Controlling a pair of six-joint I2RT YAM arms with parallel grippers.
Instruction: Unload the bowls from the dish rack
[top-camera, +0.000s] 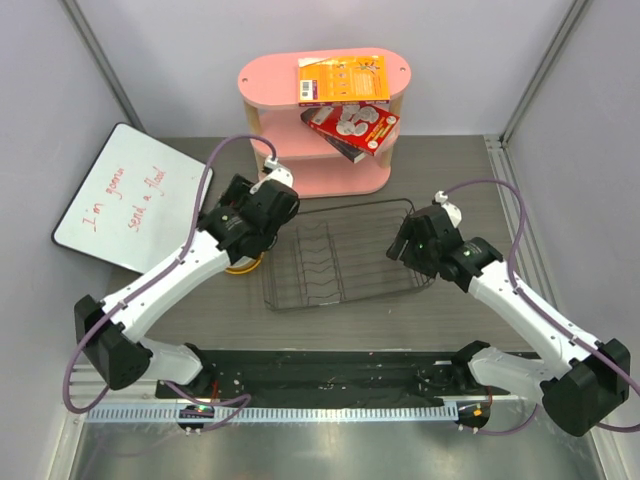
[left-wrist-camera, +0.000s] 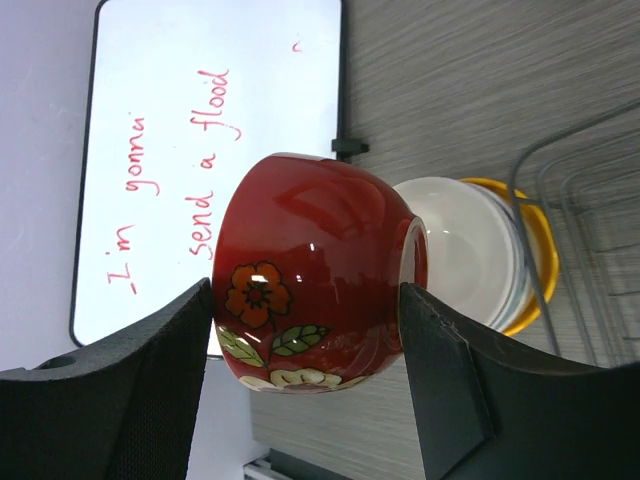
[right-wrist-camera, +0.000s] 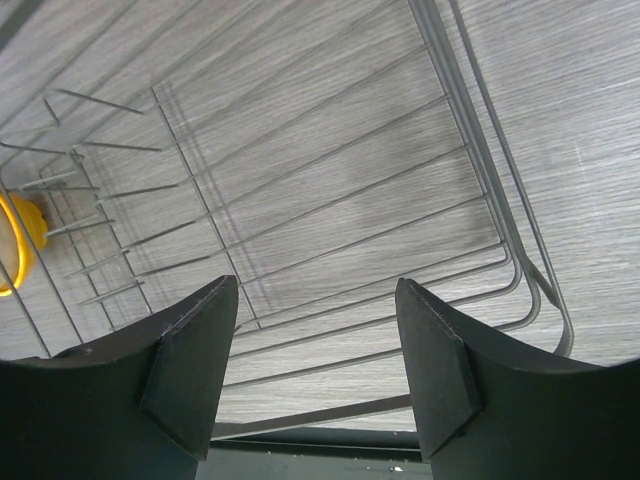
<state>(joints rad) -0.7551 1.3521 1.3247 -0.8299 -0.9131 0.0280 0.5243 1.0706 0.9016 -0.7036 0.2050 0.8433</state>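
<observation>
left pincer (left-wrist-camera: 305, 292) clamps red bowl (left-wrist-camera: 300, 245); right pincer (right-wrist-camera: 315, 288) spread over dish rack (right-wrist-camera: 489, 170)

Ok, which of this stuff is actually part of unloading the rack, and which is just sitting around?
Job: dish rack, empty; dark red bowl between the left hand's fingers; white bowl and yellow bowl, stacked beside the rack.
Lying about: whiteboard; pink shelf; yellow box and red box on it.
</observation>
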